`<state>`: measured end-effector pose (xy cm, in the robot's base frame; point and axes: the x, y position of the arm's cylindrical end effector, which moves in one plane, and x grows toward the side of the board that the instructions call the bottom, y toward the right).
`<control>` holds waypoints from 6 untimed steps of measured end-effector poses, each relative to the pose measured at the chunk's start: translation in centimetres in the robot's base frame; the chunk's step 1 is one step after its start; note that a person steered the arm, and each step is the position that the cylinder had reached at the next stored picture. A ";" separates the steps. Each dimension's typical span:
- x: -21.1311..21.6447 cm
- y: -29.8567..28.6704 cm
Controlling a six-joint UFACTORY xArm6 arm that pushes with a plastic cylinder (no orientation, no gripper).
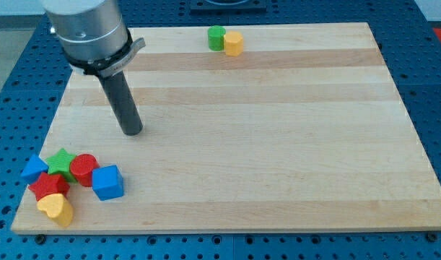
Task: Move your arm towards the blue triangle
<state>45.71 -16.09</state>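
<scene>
Fingers are not part of this arm: it ends in a plain dark rod, and my tip (pixel 133 132) rests on the wooden board (pixel 278 144) well above and to the right of the blue triangle (pixel 34 169), touching no block. That blue triangle sits at the far left of the cluster in the board's lower-left corner, with the green star (pixel 61 162) just right of it, then the red cylinder (pixel 84 169) and blue cube (pixel 107 182), and the red block (pixel 49 185) and yellow heart (pixel 56 209) below. Far from the triangle, near the board's top edge, a green block (pixel 216 37) touches a yellow block (pixel 234 43).
</scene>
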 end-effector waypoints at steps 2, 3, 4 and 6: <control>-0.4 -5.2; -0.6 -11.6; -0.2 -14.2; 0.3 -14.4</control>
